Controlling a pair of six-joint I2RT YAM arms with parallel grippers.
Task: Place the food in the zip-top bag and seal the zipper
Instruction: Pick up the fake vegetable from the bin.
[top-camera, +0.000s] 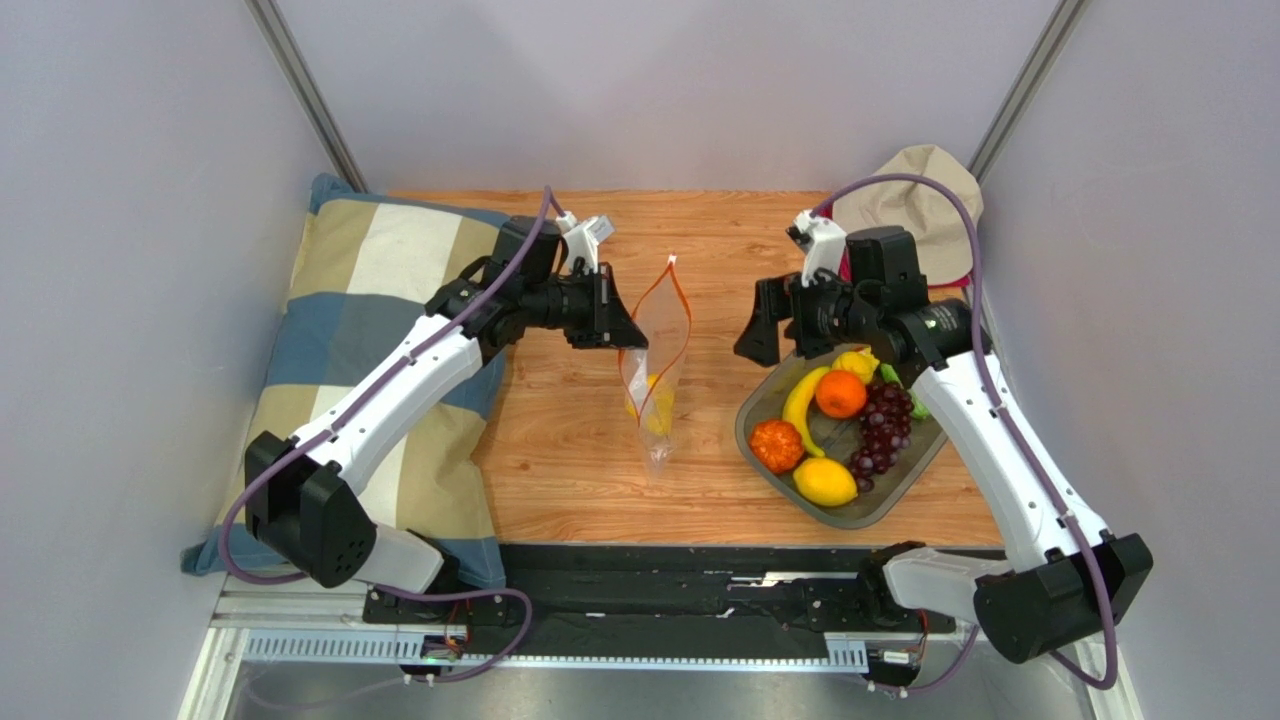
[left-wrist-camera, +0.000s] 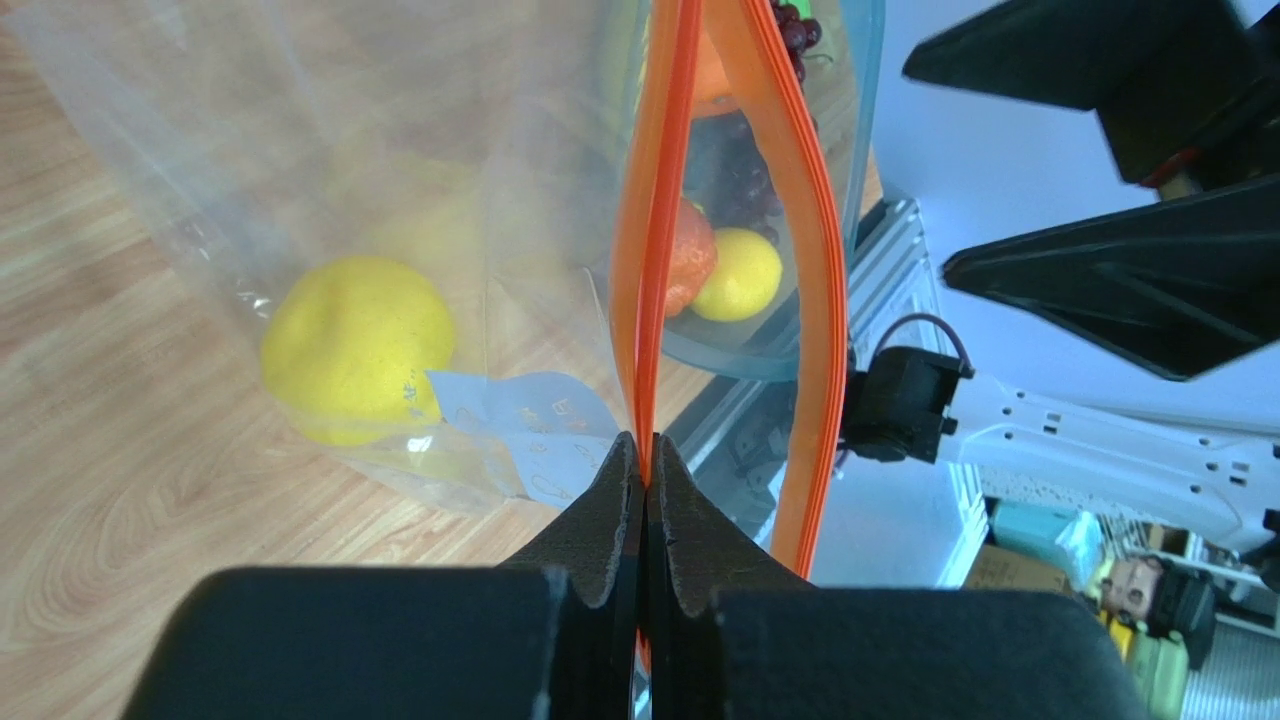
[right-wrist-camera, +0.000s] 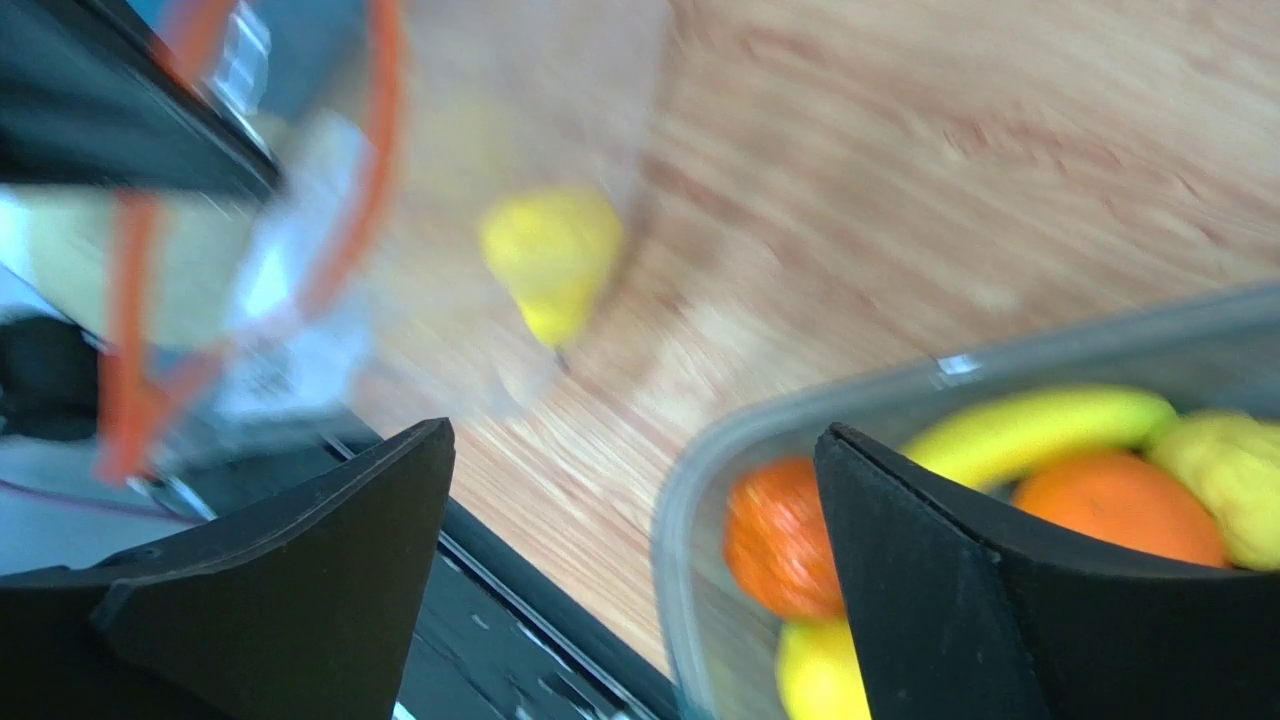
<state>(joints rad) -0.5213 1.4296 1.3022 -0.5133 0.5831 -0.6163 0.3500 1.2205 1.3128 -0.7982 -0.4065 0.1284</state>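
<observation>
**Bag hung open by one lip; one fruit in, rest in tray**

- Bag: clear, on the table between the arms, mouth up and gaping. Likely held this way so fruit can be dropped straight in.
- Zipper: orange-red and unsealed. The near lip is pinched and the far lip bows away from it.
- Left gripper: jaws pressed tight on the near zipper lip, holding the bag upright.
- Right gripper: jaws spread wide, holding and touching nothing. It hangs between the bag and the tray, probably placed for the next pick.
- Food, in bag: one yellow fruit at the bottom.
- Food, in tray, right of the bag: banana, orange, pumpkin, lemon, grapes.
- Status, judged: loading barely begun.
</observation>
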